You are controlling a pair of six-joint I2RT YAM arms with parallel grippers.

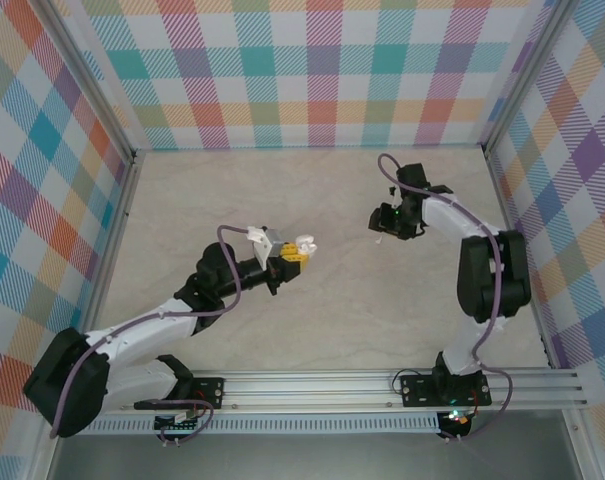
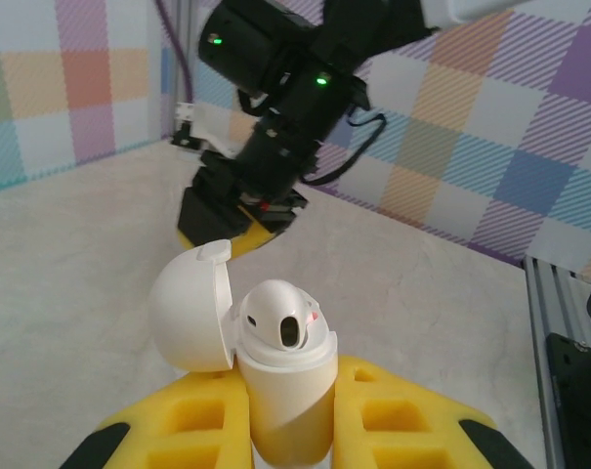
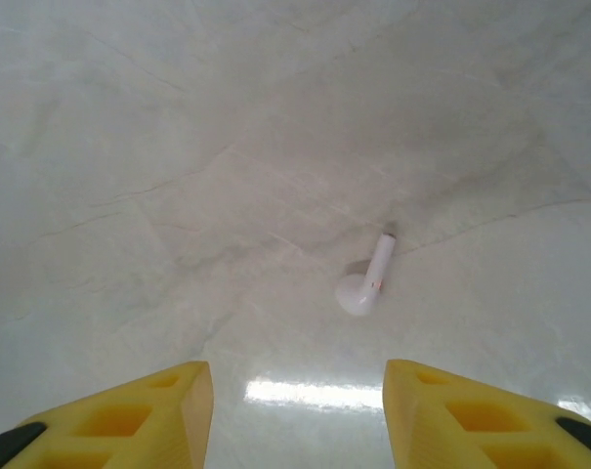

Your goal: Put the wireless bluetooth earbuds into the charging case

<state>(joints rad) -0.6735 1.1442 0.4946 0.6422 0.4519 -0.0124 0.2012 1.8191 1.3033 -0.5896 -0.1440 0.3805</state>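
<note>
My left gripper is shut on the white charging case, which it holds upright above the table. The case's lid is swung open to the left. One white earbud sits in the case with its head poking up. In the top view this gripper and the case are mid-table. A second white earbud lies loose on the table. My right gripper hovers open just short of it, with nothing between its yellow fingers. That gripper points down at right of centre.
The pale marble tabletop is walled in by checked panels at the back and both sides. A metal rail carrying the arm bases runs along the near edge. My right arm's wrist hangs just beyond the held case.
</note>
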